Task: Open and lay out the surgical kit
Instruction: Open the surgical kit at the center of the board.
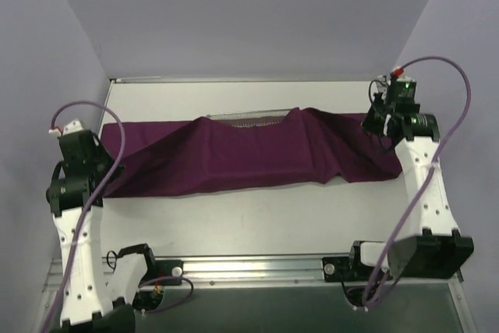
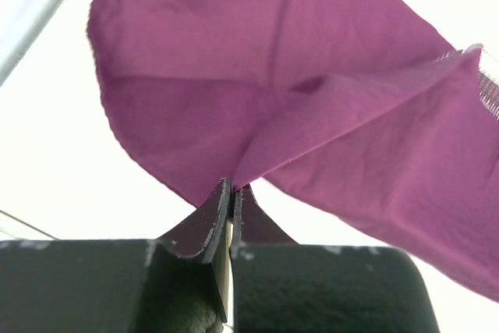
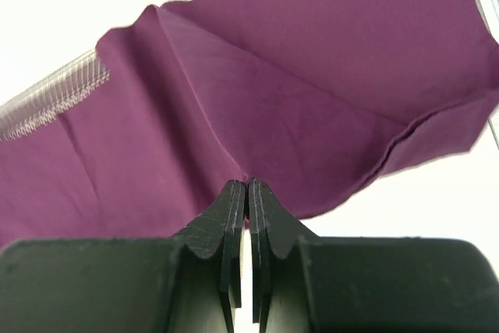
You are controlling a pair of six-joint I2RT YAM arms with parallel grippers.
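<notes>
The dark purple cloth wrap point(image 1: 242, 154) lies stretched across the table and drapes over the silver wire-mesh tray point(image 1: 249, 118), of which only the far rim shows. My left gripper point(image 1: 100, 163) is shut on the cloth's left edge point(image 2: 234, 146); my left gripper point(image 2: 232, 189) pinches a fold. My right gripper point(image 1: 377, 124) is shut on the cloth's right end, and in the right wrist view my right gripper point(image 3: 247, 186) pinches the cloth point(image 3: 296, 99). The mesh tray rim point(image 3: 54, 95) shows at the left there. The scissor-like instruments are hidden.
The white table point(image 1: 257, 216) has bare surface in front of the cloth and behind it. A metal rail point(image 1: 249, 267) with both arm bases runs along the near edge. Grey walls close in the left, right and back.
</notes>
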